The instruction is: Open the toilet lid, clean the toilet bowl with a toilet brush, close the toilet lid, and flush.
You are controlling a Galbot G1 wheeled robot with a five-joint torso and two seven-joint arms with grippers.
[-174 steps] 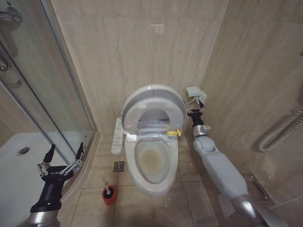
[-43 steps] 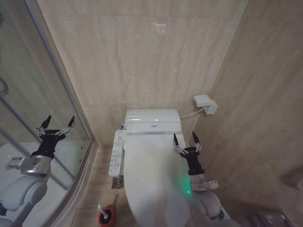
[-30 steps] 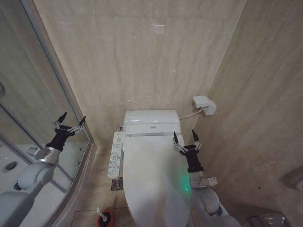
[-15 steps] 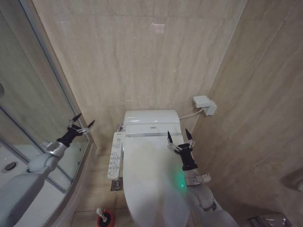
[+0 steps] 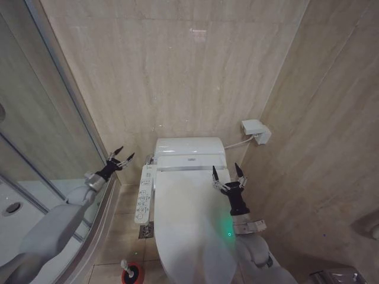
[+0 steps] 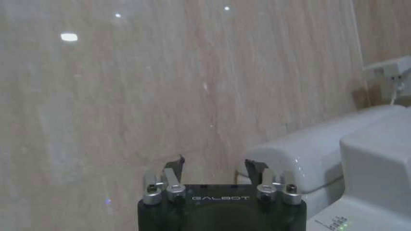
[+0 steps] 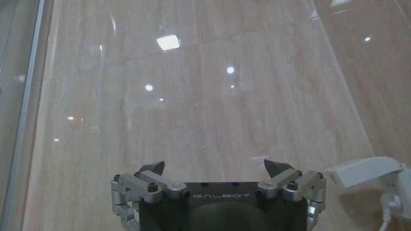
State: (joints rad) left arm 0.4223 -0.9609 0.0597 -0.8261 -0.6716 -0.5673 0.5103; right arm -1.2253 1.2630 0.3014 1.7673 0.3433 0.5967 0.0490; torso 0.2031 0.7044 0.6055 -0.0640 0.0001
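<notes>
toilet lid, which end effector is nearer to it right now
Right. The right end effector hangs open just above the closed toilet lid, at its right edge. The left end effector, open too, is off to the lid's left, by the shower glass.

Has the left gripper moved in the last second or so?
Yes. The open left gripper has swung from the glass shower wall toward the toilet's side control panel.

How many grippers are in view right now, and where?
2. The left gripper, open, is beside the toilet's control panel, near the shower glass. The right gripper, open, hovers over the closed toilet lid.
</notes>
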